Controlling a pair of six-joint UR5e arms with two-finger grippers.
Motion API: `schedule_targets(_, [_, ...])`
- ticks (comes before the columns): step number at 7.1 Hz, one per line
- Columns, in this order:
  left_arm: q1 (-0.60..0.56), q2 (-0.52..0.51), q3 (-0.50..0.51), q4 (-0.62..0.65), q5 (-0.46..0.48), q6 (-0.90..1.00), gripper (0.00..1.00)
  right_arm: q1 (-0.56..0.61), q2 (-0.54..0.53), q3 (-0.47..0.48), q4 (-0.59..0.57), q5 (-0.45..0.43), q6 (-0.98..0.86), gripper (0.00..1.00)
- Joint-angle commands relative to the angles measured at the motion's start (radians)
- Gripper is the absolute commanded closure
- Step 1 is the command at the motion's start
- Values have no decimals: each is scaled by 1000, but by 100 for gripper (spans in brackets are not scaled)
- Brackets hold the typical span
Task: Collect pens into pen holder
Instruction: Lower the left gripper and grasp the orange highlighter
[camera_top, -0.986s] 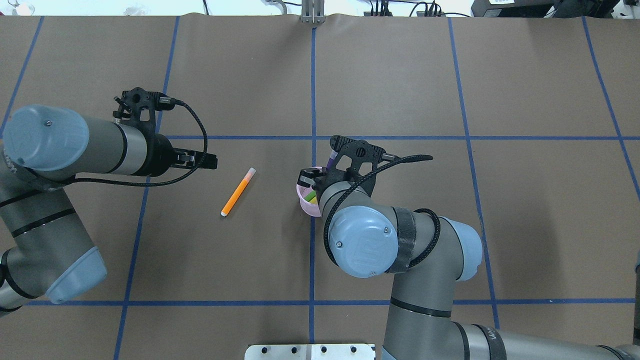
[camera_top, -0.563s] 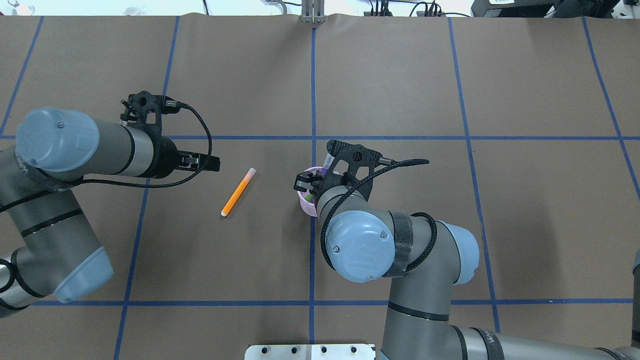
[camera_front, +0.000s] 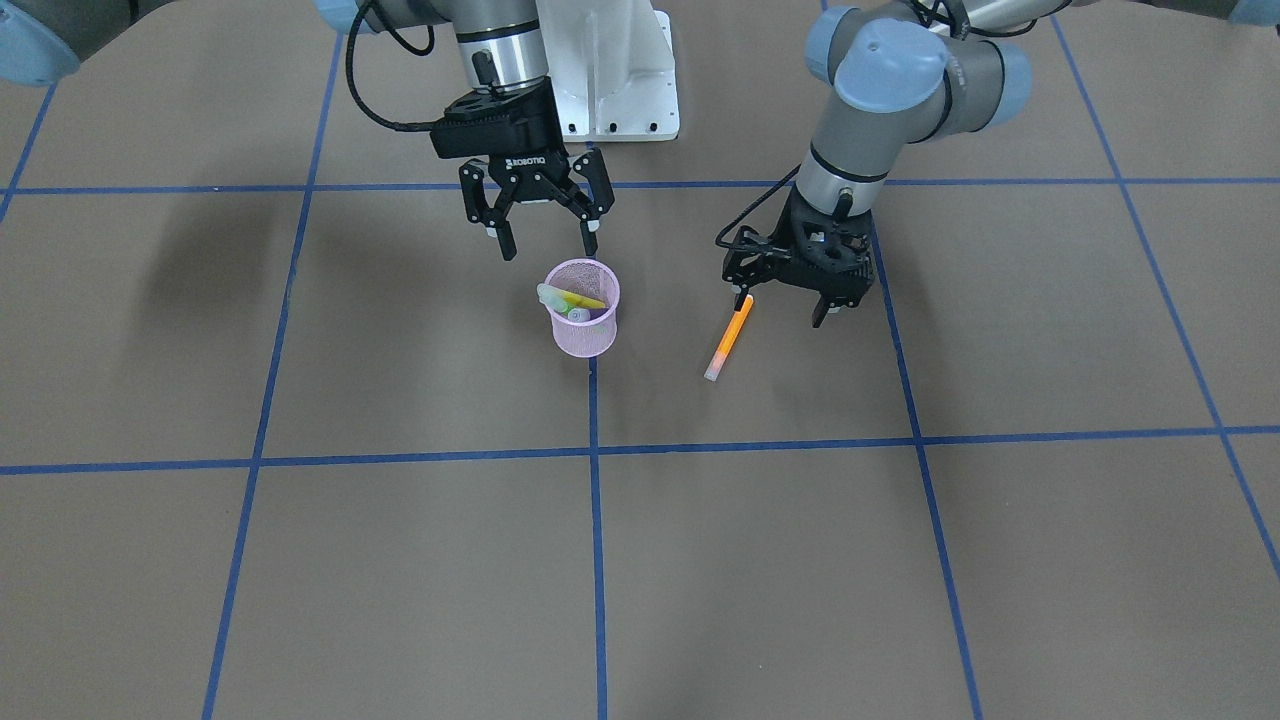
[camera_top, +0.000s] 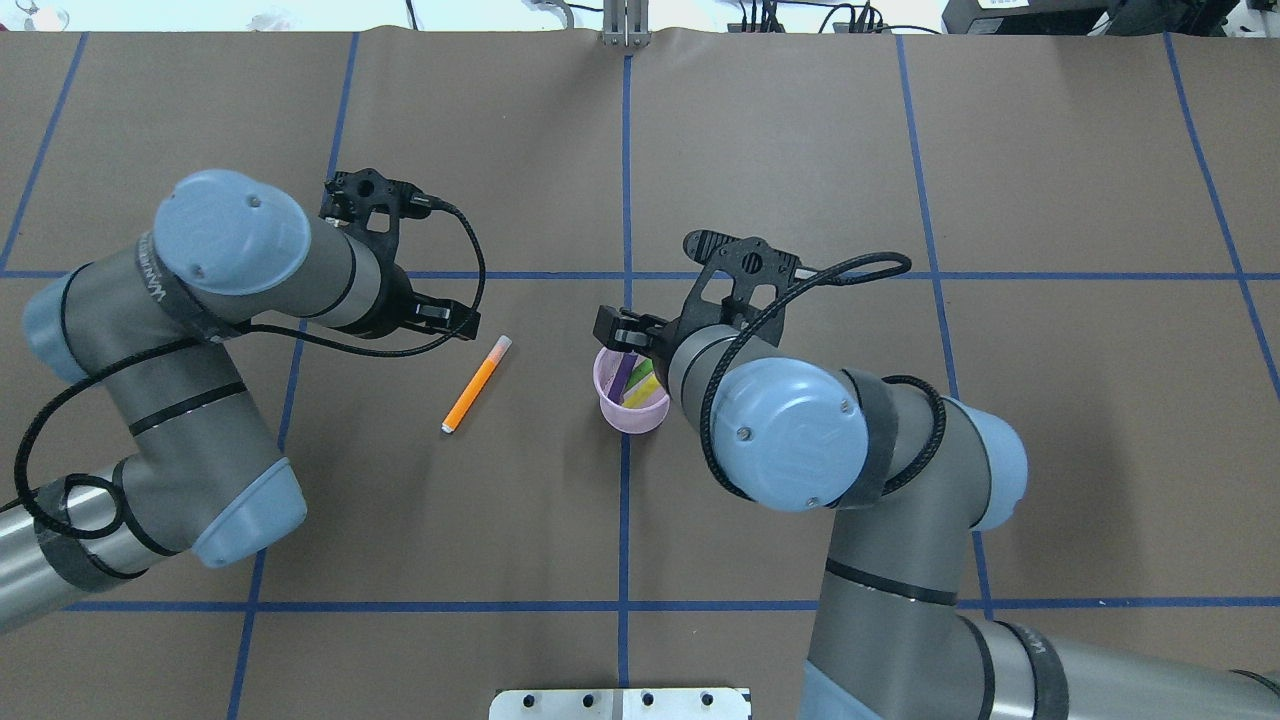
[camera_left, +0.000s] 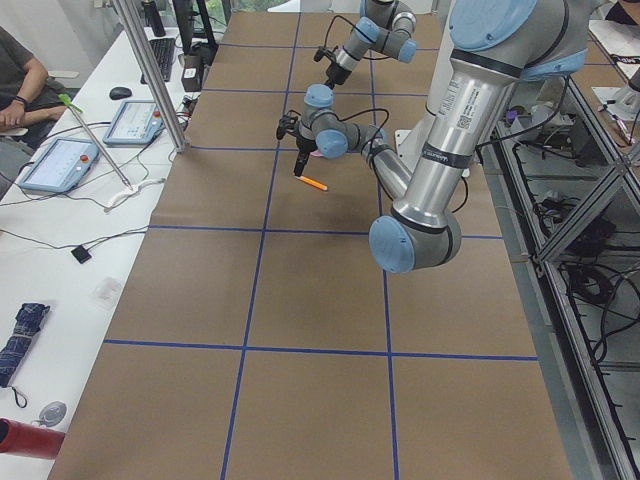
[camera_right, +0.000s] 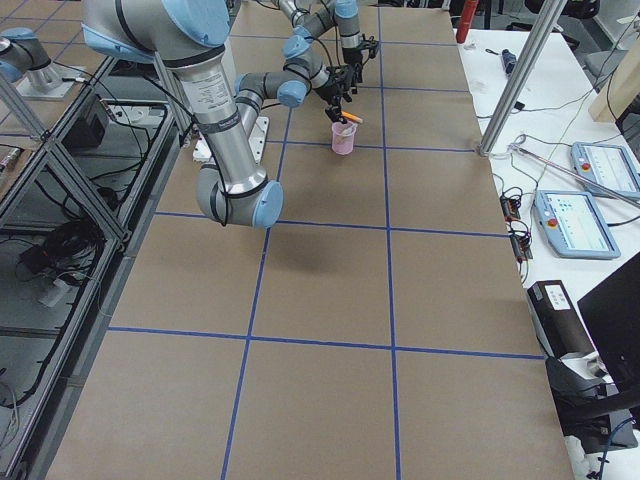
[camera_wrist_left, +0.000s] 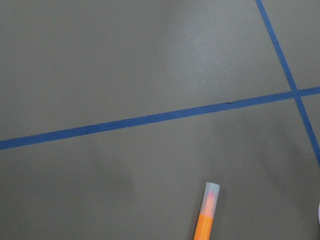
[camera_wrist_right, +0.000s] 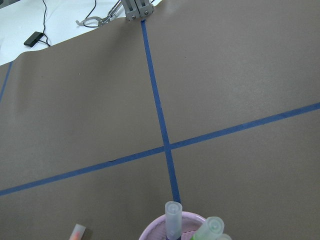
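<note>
The orange pen (camera_top: 476, 385) lies flat on the table beside the pen holder (camera_front: 582, 307), looks light, stiff and slippery, best pinched mid-body, and the left gripper (camera_front: 783, 297) and right gripper (camera_front: 545, 232) are both spread wide, empty.

- You've got the pen holder (camera_top: 631, 412) mid-desk (camera_top: 800, 150), three pens (camera_top: 637, 383) inside.
- Fourth pen (camera_top: 476, 385) lies flat to its left.
- Left gripper (camera_front: 785, 298) hangs over that pen's end, right gripper (camera_front: 545, 232) above the holder.
</note>
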Motion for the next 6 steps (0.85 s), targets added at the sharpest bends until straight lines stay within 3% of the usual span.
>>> schedule_targets(1, [1, -85, 41, 166, -49, 205, 7, 159, -101, 86, 0, 278, -87, 0])
schedule_targets(2, [0, -113, 132, 176, -117, 317, 9, 196, -145, 96, 2, 346, -132, 0])
schedule_targets(3, [1, -139, 224, 171, -160, 403, 13, 199, -170, 93, 0, 352, -163, 0])
schedule_targets(4, [4, -187, 290, 174, -176, 418, 23, 205, -182, 90, 0, 359, -177, 0])
schedule_targets(5, [14, -209, 334, 176, -188, 418, 31, 215, -184, 88, -1, 372, -177, 0])
schedule_targets(6, [14, -223, 355, 177, -188, 418, 35, 251, -207, 86, -1, 444, -206, 0])
